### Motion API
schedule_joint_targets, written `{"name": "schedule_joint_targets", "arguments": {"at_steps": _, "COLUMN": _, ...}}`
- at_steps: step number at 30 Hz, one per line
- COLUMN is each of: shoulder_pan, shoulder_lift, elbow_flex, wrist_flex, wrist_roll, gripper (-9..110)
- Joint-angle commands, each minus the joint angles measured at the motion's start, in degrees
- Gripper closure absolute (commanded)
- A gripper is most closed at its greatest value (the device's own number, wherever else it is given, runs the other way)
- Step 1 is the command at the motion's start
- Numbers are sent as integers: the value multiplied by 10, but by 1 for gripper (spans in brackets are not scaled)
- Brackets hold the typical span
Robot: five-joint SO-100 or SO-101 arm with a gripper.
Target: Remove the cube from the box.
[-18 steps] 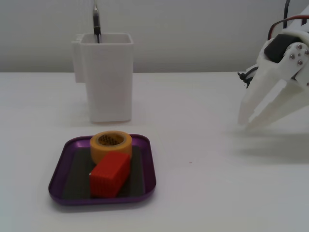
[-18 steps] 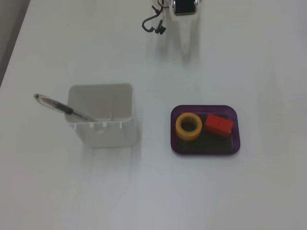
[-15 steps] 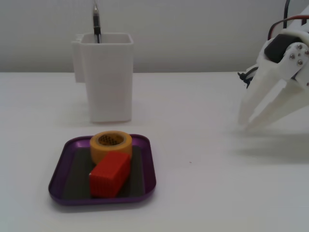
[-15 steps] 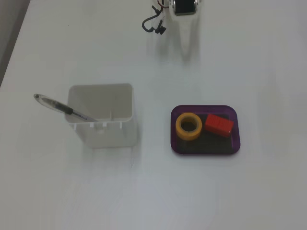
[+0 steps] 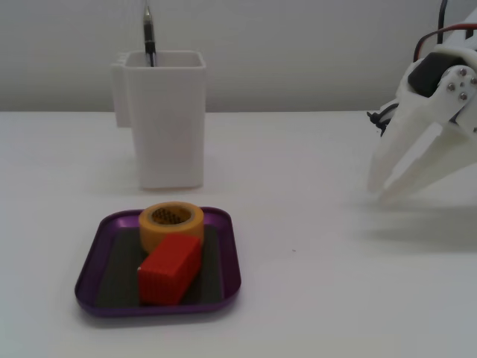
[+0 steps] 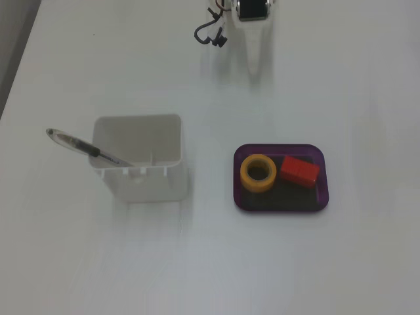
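Observation:
The red ribbed cube [image 5: 170, 270] lies in the purple box [image 5: 232, 262], on its dark floor, touching a yellow-orange tape ring [image 5: 168, 236] behind it. In the other fixed view, from above, the cube [image 6: 300, 171] is in the right half of the box [image 6: 279, 209] and the ring [image 6: 246, 174] in the left half. My white gripper [image 5: 380, 192] hangs at the right, well away from the box, tips just above the table. Its fingers meet at the tips and it holds nothing. From above it [image 6: 256, 73] shows as one narrow wedge at the top edge.
A tall white square container [image 5: 171, 127] stands behind the box and holds a pen [image 5: 149, 33]. From above the container [image 6: 147, 180] is left of the box, with the pen [image 6: 79, 146] leaning out to the left. A dark cable [image 6: 210, 33] curls beside the arm.

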Motion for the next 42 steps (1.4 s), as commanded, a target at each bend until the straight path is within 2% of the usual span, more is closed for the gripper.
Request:
{"name": "schedule_joint_targets", "arguments": {"at_steps": 1, "shoulder_pan": -3, "shoulder_lift": 28, "elbow_flex": 2, "wrist_flex": -2, "wrist_roll": 3, "gripper": 102}}
{"name": "schedule_joint_targets", "arguments": {"at_steps": 8, "shoulder_pan": -2, "shoulder_lift": 13, "elbow_flex": -124, "wrist_flex": -59, "wrist_roll": 0, "gripper": 102}}
{"name": "schedule_joint_targets", "arguments": {"at_steps": 12, "shoulder_pan": -33, "shoulder_lift": -68, "elbow_flex": -192, "wrist_flex": -91, "wrist_roll": -5, "gripper": 102}}
{"name": "schedule_joint_targets", "arguments": {"at_steps": 21, "shoulder_pan": -148, "shoulder_lift": -504, "elbow_flex": -501, "wrist_flex": -91, "wrist_roll": 3, "gripper": 98}}
{"name": "schedule_joint_targets", "arguments": {"at_steps": 27, "shoulder_pan": -183, "shoulder_lift": -787, "elbow_flex": -755, "wrist_flex": -38, "wrist_roll": 99, "gripper": 89}}
{"name": "schedule_joint_targets", "arguments": {"at_steps": 33, "shoulder_pan": -181, "shoulder_lift": -1015, "elbow_flex": -979, "wrist_flex": 29, "wrist_roll": 173, "gripper": 84}}
{"name": "schedule_joint_targets", "arguments": {"at_steps": 38, "shoulder_pan": -179, "shoulder_lift": -1170, "elbow_flex": -1136, "wrist_flex": 76, "wrist_roll": 178, "gripper": 82}}
{"name": "schedule_joint_targets", "arguments": {"at_steps": 42, "shoulder_pan": -138, "shoulder_lift": -1268, "elbow_flex": -1229, "wrist_flex": 98, "wrist_roll": 178, "gripper": 82}}
